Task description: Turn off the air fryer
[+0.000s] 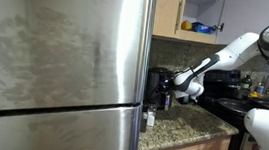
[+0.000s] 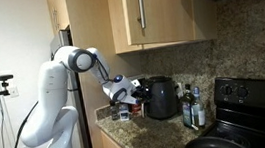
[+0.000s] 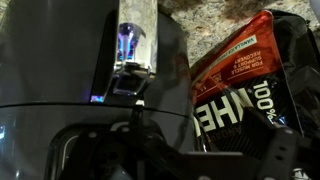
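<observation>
- Gripper: 6 o'clock, wrist view; its jaws are open.
- Air fryer: on the counter, close ahead at 12 o'clock.
- Its shiny handle reflects light; avoid the bag at 3 o'clock.

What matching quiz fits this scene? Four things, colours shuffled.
Things:
1 fridge
2 air fryer
3 bag
4 cabinet

Colours:
a orange and black
b steel
c light wood
d plain black

Pairs: 1-b, 2-d, 3-a, 4-c
</observation>
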